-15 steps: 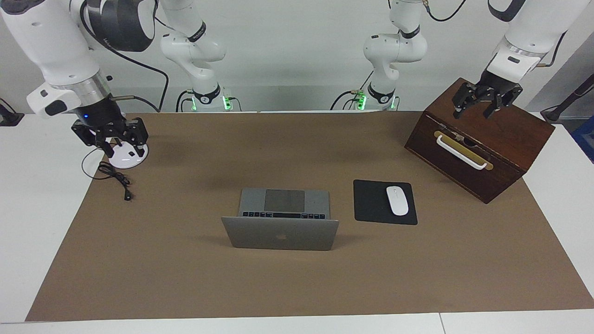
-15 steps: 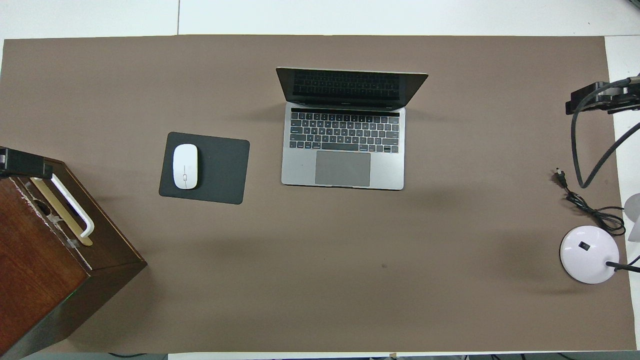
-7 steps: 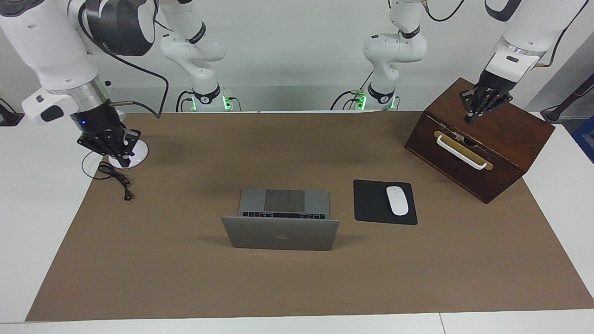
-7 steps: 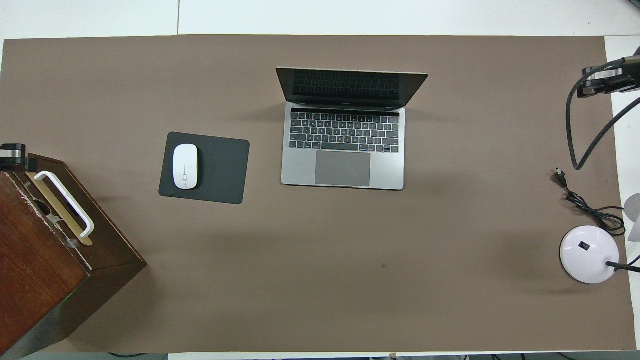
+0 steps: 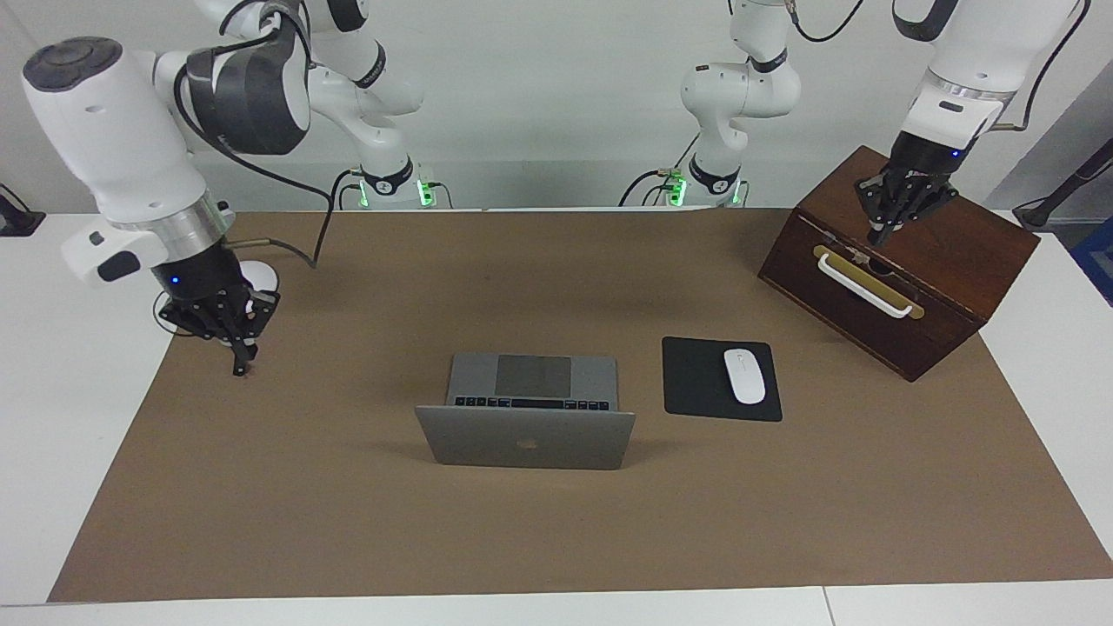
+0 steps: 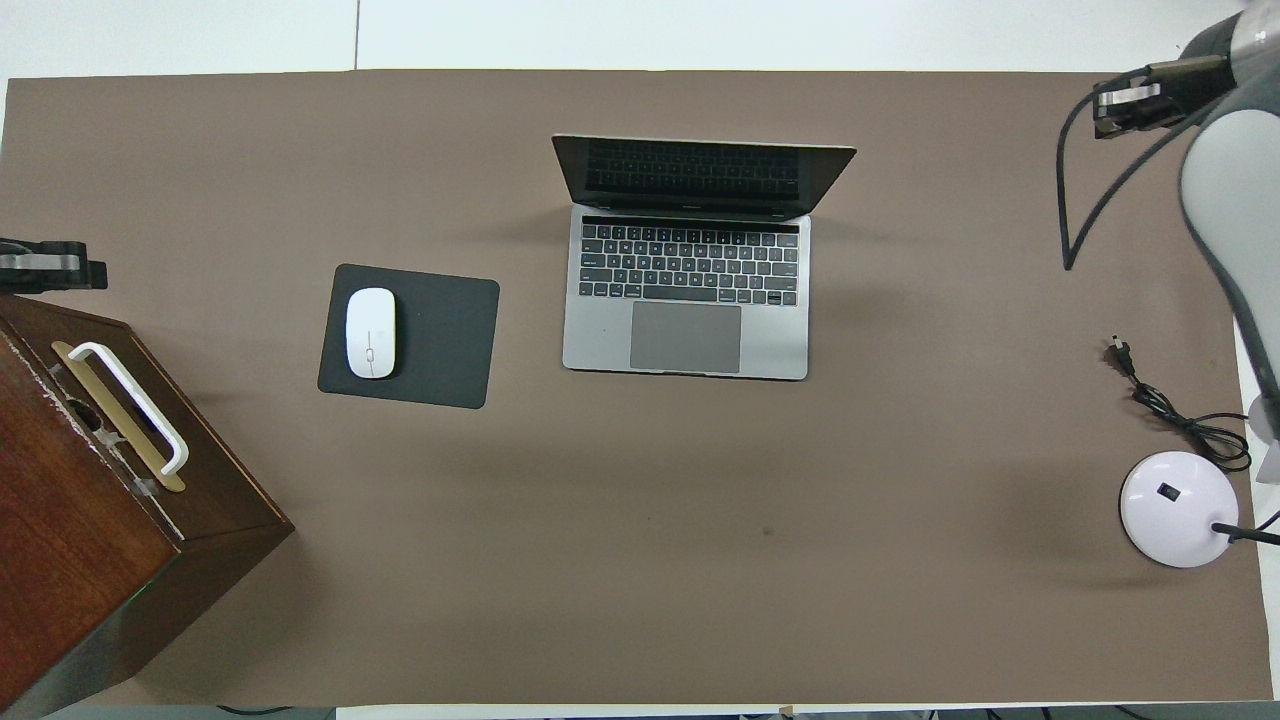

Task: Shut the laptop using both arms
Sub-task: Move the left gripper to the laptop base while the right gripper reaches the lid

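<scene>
- Laptop [image 5: 530, 409] is what the task concerns, and it stands open in the middle of the brown table cover [image 5: 556, 530], its silver lid raised nearly upright at the edge farthest from the robots, black keyboard and grey trackpad facing them
- Nearest the robots, toward the left arm's end of the table, a dark wooden box [image 5: 904, 261] sits askew with a white handle [image 5: 865, 285] on a brass plate across its front
- The left gripper [image 5: 885, 228] hangs high in the air just beyond the front of that box, pointing down, fingertips pressed together with nothing between them
- Toward the right arm's end, about as near the robots, a round white lamp base [image 6: 1178, 508] rests at the edge of the cover, and a coiled black cord [image 6: 1180, 420] with its plug lies just beside it, a little farther out
- The right gripper [image 5: 238, 352] hangs high over the cover, farther from the robots than the cord, pointing down, its fingertips drawn together and empty
- Farther from the robots than the box lies a black mouse pad [image 5: 720, 378], flat on the cover beside the laptop toward the left arm's end, apart from it
- A white mouse [image 5: 744, 376] rests on the pad, on the half away from the laptop
- Both grippers are well apart from the laptop, one out at each end of the table
</scene>
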`<state>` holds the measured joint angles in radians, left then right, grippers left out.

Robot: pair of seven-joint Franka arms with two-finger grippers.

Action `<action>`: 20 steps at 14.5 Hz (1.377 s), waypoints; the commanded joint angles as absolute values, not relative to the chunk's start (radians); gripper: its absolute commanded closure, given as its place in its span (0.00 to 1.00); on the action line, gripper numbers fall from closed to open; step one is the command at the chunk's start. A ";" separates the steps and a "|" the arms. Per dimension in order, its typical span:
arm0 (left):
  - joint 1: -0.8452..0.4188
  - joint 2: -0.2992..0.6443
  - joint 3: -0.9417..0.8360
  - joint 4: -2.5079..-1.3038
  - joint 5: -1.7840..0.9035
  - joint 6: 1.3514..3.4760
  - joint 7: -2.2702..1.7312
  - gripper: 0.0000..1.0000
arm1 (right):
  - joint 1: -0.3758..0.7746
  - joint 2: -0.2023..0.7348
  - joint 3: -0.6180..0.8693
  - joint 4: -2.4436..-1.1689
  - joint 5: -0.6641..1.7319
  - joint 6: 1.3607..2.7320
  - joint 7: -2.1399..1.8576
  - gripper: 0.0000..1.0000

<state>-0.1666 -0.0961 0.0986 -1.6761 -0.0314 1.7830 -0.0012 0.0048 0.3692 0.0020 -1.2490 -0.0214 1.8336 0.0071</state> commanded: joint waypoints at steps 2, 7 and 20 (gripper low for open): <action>-0.190 -0.133 0.107 -1.764 -0.086 1.841 -0.015 1.00 | 0.057 0.492 0.003 -1.100 -0.066 1.876 0.118 1.00; -0.317 -0.282 0.106 -2.088 -0.095 2.113 -0.014 1.00 | 0.106 0.538 -0.003 -1.069 -0.077 1.988 0.305 1.00; -0.584 -0.332 0.106 -2.546 -0.095 2.768 -0.003 1.00 | 0.242 0.618 0.002 -1.049 -0.167 2.088 0.710 1.00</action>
<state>-0.5431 -0.3458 0.0913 -2.4975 -0.0869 2.6658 -0.0120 0.2258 0.5761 0.0013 -1.0827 -0.1241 2.0641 0.6436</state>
